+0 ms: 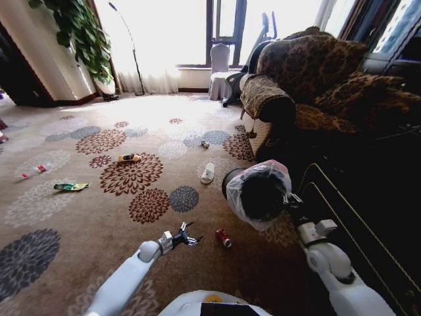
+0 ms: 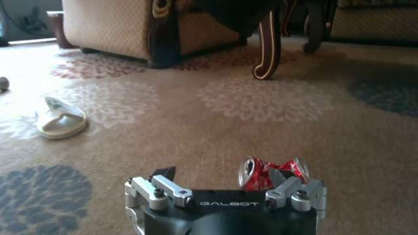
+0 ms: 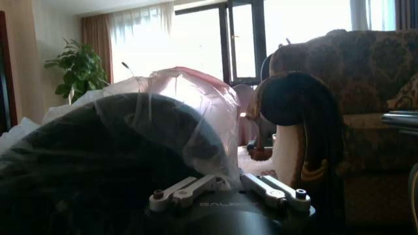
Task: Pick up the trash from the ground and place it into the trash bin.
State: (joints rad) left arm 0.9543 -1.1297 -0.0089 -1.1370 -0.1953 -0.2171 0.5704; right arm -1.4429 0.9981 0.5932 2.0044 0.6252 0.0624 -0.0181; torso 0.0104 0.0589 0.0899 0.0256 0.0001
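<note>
The left hand [image 1: 189,237] is hovering low over the carpet [image 1: 99,217] with its fingers spread, and the crushed small red can [image 1: 223,237] is lying just beside it at 3 o'clock, not touching. The right hand [image 3: 228,188] is pinching the bagged rim of the trash bin [image 1: 258,193], holding it tilted, mouth facing the camera, at 1 o'clock from the can.

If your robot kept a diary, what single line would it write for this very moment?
left gripper: open, low over carpet beside crushed red can | right gripper: shut on trash bin, held tilted off floor | other litter lies on carpet
</note>
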